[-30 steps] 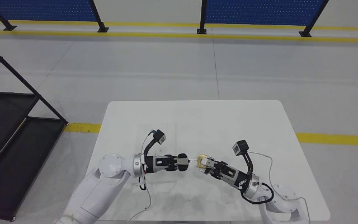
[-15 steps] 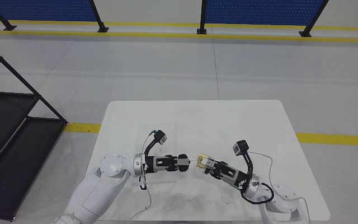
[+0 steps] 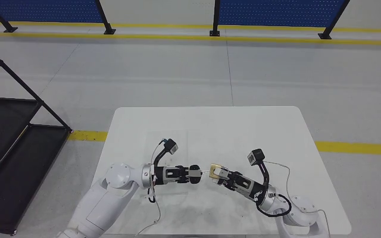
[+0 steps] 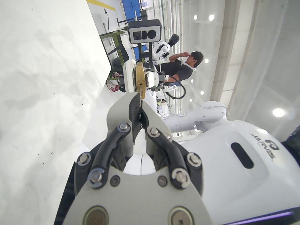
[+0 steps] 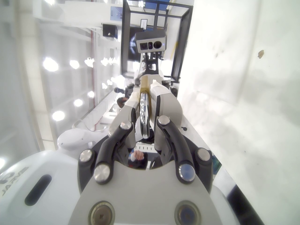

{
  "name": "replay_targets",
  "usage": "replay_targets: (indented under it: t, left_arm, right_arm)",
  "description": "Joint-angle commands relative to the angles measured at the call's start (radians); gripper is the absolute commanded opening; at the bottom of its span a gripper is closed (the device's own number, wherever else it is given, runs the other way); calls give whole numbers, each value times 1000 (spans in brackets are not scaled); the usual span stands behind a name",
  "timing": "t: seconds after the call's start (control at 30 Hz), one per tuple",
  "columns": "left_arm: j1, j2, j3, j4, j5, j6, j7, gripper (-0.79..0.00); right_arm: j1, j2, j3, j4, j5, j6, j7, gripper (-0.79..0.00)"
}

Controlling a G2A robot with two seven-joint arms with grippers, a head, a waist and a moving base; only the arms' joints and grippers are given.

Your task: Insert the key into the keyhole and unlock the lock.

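Bright, even indoor light from ceiling lamps (image 5: pixel 50 64), glare on the white table (image 5: pixel 257 94), wide-angle bending at edges

A white tabletop (image 3: pixel 208 125) with rounded corners stands on a pale grey floor (image 3: pixel 178 71). A black shelf cart (image 3: pixel 24 149) sits at nine o'clock, blue fence panels (image 3: pixel 274 12) at twelve, and a yellow floor line (image 3: pixel 345 146) at three.
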Motion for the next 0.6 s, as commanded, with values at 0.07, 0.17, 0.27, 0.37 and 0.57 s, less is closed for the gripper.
replay_targets:
  t: [0.07, 0.17, 0.27, 0.37, 0.57]
  left_arm:
    - [-7, -1, 8, 2, -1, 3, 0, -785]
    - [-10, 0, 11, 2, 0, 3, 1, -785]
    - [-10, 0, 11, 3, 1, 3, 3, -785]
    - [-2, 3, 2, -1, -1, -3, 5, -785]
    - [32, 12, -37, -22, -3, -11, 7, -785]
  right_arm:
    - [0, 0, 0, 0, 0, 0, 0, -785]
    - [0, 0, 0, 0, 0, 0, 0, -785]
    - [0, 0, 0, 0, 0, 0, 0, -785]
    - [0, 0, 0, 0, 0, 0, 0, -785]
    - [0, 0, 0, 0, 0, 0, 0, -785]
